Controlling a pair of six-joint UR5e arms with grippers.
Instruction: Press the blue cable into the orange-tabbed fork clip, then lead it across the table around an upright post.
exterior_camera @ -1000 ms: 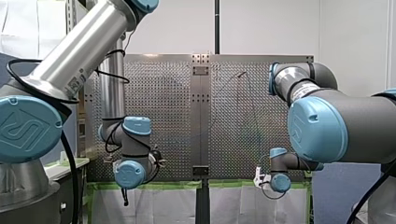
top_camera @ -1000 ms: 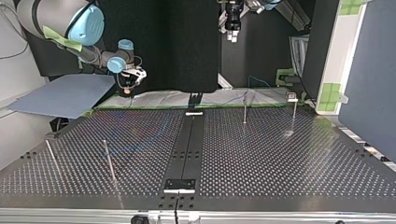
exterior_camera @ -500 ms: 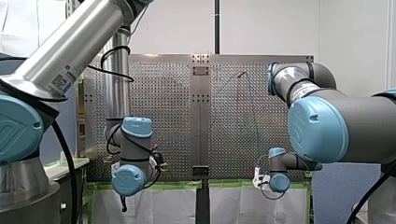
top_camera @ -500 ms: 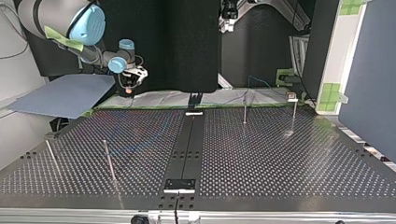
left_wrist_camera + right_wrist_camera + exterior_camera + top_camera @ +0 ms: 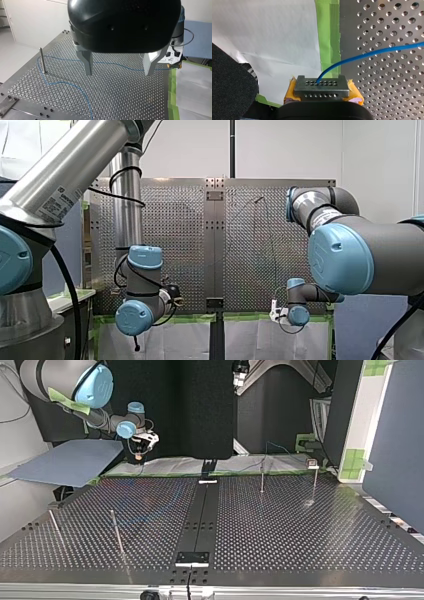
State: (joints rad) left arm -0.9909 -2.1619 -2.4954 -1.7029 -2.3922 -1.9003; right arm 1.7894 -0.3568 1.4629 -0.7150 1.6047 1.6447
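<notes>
My left gripper (image 5: 117,67) hangs high over the perforated table, its metal fingers (image 5: 86,62) open wide with nothing between them. Below it the blue cable (image 5: 67,83) lies on the table. It loops around an upright post (image 5: 43,60) and runs across to my right gripper (image 5: 175,65) at the green-taped table edge. In the right wrist view my right gripper (image 5: 322,83), with yellow pads, is shut on the blue cable (image 5: 367,53). In the top view my right gripper (image 5: 137,455) sits at the far left edge, and my left gripper (image 5: 240,367) is nearly out of view overhead.
Thin upright posts stand on the table (image 5: 280,530) at the top view's left (image 5: 116,530) and far right (image 5: 261,477). A small clip on a stem (image 5: 312,464) stands near the far right corner. A dark centre rail (image 5: 200,515) splits the table. White paper and green tape (image 5: 329,37) line the edge.
My left gripper has risen towards the top view's upper edge, and its wrist has shifted lower in the front view. My right gripper, still on the cable, has barely moved.
</notes>
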